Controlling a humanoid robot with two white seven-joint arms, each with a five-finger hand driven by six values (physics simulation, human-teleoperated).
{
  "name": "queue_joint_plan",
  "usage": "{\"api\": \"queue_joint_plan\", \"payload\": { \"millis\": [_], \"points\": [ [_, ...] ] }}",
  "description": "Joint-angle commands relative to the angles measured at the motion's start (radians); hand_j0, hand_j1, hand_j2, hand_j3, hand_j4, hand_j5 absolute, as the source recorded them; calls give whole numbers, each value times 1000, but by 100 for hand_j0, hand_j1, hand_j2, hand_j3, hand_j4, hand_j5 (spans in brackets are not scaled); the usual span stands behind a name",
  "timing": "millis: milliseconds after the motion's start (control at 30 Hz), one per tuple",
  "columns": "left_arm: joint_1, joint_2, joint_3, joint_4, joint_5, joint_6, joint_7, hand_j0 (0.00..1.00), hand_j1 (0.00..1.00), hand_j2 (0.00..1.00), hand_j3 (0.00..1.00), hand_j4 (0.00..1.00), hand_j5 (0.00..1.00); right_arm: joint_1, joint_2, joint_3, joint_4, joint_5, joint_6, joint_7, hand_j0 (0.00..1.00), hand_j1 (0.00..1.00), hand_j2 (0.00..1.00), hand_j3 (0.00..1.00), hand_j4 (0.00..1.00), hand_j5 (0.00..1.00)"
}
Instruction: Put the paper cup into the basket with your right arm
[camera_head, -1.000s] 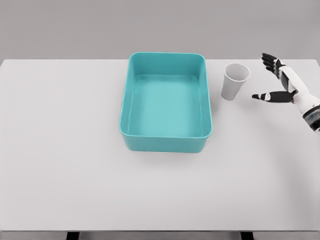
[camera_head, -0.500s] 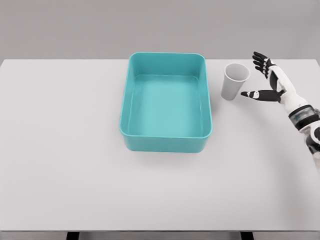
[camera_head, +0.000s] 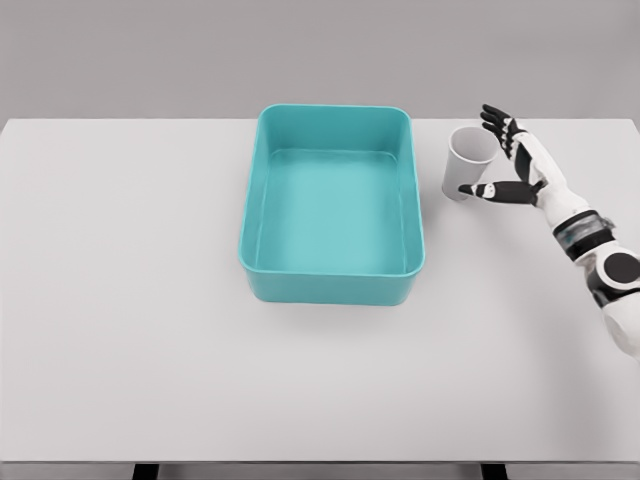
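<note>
**Open hand at the cup's side, basket just beyond**

Where the white bench runs toward its far edge, the paper cup stands upright, just beside the right wall of the teal basket with a narrow strip of bare bench between them. The right hand comes in from the right edge with its fingers spread, holding nothing: the thumb reaches to the cup's lower right side, the fingertips sit by its rim (whether they touch cannot be told). The basket lies open-topped and hollow, its rim level with about the cup's middle. Broad clear bench spreads to the left and in front of the basket, and along the right edge under the forearm.
</note>
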Motion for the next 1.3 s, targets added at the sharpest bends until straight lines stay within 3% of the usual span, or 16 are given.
{"api": "queue_joint_plan", "payload": {
  "millis": [0,833,933,967,1033,1267],
  "points": [
    [0,0,0,0,0,0,0,100,100,100,100,100,100,0,8,-1,4,1,1,0,100,100,100,100,100,100],
    [0,0,0,0,0,0,0,100,100,100,100,100,100,-5,37,3,-2,7,-18,0,99,99,99,99,99,99],
    [0,0,0,0,0,0,0,100,100,100,100,100,100,-5,37,3,-2,7,-47,0,70,70,70,70,70,70],
    [0,0,0,0,0,0,0,100,100,100,100,100,100,-5,39,3,-1,7,-59,0,65,65,65,65,65,65],
    [0,0,0,0,0,0,0,100,100,100,100,100,100,-5,40,3,-1,7,-61,0,58,58,58,58,58,58],
    [0,0,0,0,0,0,0,100,100,100,100,100,100,-6,39,3,-2,7,-76,0,56,56,56,56,56,56]
  ]
}}
